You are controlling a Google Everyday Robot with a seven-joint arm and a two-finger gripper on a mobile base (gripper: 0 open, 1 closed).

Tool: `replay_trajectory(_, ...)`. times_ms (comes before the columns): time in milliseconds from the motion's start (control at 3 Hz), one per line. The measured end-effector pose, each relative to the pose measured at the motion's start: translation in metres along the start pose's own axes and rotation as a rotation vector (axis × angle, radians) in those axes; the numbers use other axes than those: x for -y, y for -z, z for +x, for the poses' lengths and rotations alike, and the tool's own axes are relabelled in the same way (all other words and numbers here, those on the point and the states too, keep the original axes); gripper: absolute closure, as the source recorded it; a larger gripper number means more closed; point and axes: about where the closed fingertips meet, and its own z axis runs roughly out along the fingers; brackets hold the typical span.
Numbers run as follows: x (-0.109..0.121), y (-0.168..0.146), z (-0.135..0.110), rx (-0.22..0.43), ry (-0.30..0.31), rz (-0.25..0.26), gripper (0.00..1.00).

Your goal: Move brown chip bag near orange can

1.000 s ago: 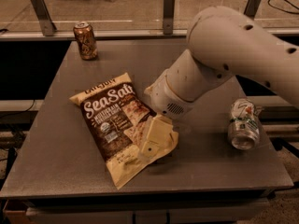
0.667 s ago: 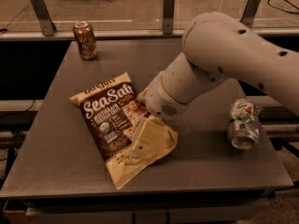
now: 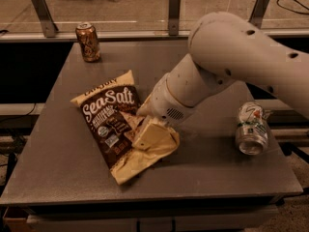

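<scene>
We see a crinkly, glossy brown chip bag [image 3: 108, 124] on a smooth, matt tabletop [image 3: 63, 173]. The orange can [image 3: 88, 42] and silver can [image 3: 252, 128] gleam metallic. The smooth, white, plastic-looking arm [image 3: 231, 47] puts its end effector [image 3: 143, 121] at the bag's right edge.

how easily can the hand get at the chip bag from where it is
Probably easily: the hand is down at the chip bag's edge, seemingly touching it, with nothing between. The orange can and silver can sit well clear.

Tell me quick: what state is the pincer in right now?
Pincer: down at the right side of the large crinkly brown chip bag with cream edges, in view below the arm's wrist; partly open and closing on the bag.
</scene>
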Motion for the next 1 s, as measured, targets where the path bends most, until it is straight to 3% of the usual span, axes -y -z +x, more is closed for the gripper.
replay_trajectory(333,-0.0009,-0.0001,-0.0009,-0.001,0.003,0.000,0.88)
replay_trajectory(667,-0.0006,0.0034,-0.0033,-0.001,0.003,0.000,1.00)
replay_trajectory(1000,-0.0004,0.0044,-0.0038,-0.001,0.003,0.000,1.00)
